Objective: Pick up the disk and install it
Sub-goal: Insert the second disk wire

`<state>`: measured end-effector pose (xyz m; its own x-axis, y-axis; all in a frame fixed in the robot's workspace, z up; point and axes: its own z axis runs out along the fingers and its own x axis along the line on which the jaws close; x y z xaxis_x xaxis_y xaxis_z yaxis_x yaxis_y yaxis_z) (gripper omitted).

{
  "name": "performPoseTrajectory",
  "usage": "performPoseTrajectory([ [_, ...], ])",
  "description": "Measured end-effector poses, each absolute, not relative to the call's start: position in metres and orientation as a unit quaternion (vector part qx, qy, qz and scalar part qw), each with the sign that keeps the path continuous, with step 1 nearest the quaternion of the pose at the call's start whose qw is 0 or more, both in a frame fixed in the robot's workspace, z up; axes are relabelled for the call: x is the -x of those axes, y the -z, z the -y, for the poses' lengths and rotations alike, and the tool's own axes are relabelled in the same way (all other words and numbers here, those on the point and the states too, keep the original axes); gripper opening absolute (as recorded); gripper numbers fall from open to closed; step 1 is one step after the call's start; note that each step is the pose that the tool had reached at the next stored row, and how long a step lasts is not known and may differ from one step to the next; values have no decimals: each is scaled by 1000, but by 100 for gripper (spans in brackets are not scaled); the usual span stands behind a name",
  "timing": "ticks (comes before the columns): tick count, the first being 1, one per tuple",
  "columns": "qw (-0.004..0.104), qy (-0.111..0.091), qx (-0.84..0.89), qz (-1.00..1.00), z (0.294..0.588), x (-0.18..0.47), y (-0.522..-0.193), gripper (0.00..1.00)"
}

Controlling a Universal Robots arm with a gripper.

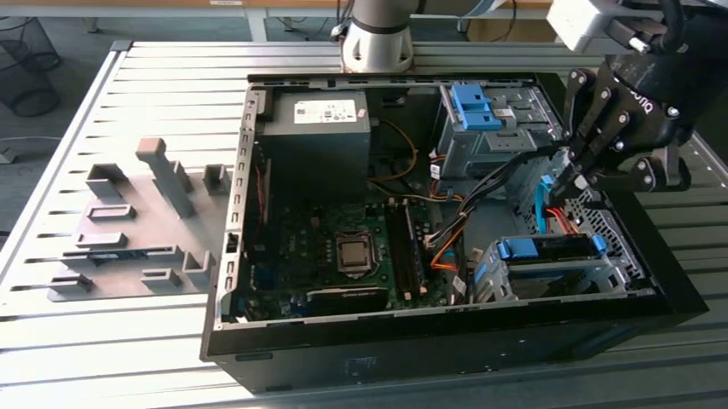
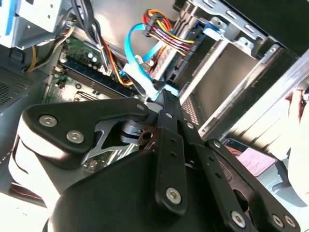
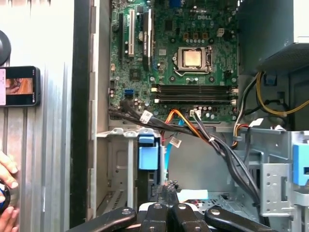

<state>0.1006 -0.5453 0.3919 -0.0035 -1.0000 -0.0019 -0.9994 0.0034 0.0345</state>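
My pincer (image 1: 565,181): inside the open computer case (image 1: 341,358), at 3 o'clock in the exterior view; its jaws are shut.
Disk (image 1: 551,248): in the metal cage (image 1: 557,277), at 6 o'clock from my pincer.
Hand (image 3: 7,193): beside the case.

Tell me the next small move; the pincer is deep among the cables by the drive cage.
Probably a slow, straight lift. The pincer hangs inside the computer case right beside the light blue data cable and the coloured wire bundle, so sideways travel could snag them.
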Motion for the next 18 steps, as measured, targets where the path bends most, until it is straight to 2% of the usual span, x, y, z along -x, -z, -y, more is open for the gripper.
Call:
performPoseTrajectory([
  [7, 9, 10, -706, 708, 541, -99, -392, 11],
  [9, 10, 5, -706, 708, 540, -98, -392, 11],
  [10, 10, 1, -706, 708, 539, -97, -392, 18],
  [18, 5, -13, -705, 709, 536, -92, -390, 19],
])
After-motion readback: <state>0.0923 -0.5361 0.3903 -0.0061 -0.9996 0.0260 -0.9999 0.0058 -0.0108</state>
